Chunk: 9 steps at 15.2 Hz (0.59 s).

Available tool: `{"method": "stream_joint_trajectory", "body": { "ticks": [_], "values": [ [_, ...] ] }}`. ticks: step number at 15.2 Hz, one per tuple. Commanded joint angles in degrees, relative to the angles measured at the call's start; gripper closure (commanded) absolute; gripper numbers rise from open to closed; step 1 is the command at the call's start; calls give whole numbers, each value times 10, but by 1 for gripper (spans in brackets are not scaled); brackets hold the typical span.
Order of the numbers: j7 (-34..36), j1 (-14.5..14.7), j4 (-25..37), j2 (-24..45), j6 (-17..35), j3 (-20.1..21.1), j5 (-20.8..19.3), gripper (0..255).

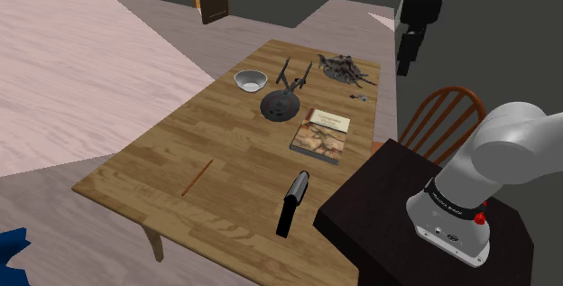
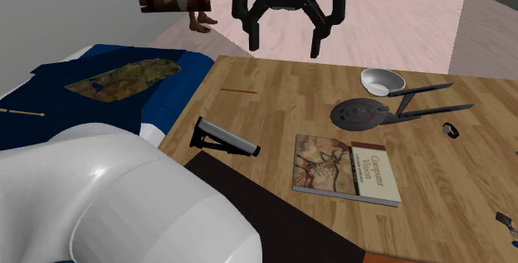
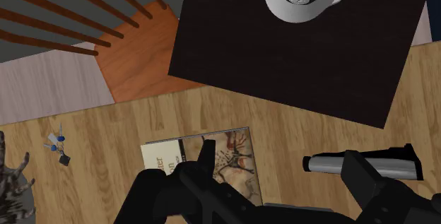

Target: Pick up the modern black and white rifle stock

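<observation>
Gripper [image 2: 285,46]: mine hangs high above the table, its 2 fingers spread wide with nothing between them, so I hold nothing.
Table [image 1: 162,171]: wooden, and it carries every thing named below.
Rifle stock [image 1: 291,201]: stands upright on the table close to the edge nearest my stand [image 1: 379,212], near the book [image 1: 320,133] but apart from it.
Long axis: in the shoulder view it runs from the table's near edge up toward the book; in the second exterior view it slants from upper left to lower right.
Pointing: the grey tube end faces the book, and the black end faces the table's edge.
Why it stands so: upright, it rests along its lower edge, so I judge it is stable and unlikely to roll when touched.
Why I hang so: open and high, I judge this is the start of the approach, with the descent not yet made.
Alignment: in the wrist view the stock sits off by 1 finger, not between the 2, and its axis runs roughly along the line joining them. I judge I must shift over it and turn the wrist to close across its narrow width.
Neighbours: the starship model [image 1: 284,99] and the bowl [image 1: 250,80] sit well apart from the stock, clear of my path.
</observation>
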Motion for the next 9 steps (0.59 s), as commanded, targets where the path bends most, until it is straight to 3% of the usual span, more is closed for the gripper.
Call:
{"method": "stream_joint_trajectory", "body": {
  "ticks": [1, 9],
  "values": [
    [0, 0, 0, 0, 0, 0, 0, 0],
    [192, -10, -57, 74, 76, 96, 90, 0]
  ]
}}
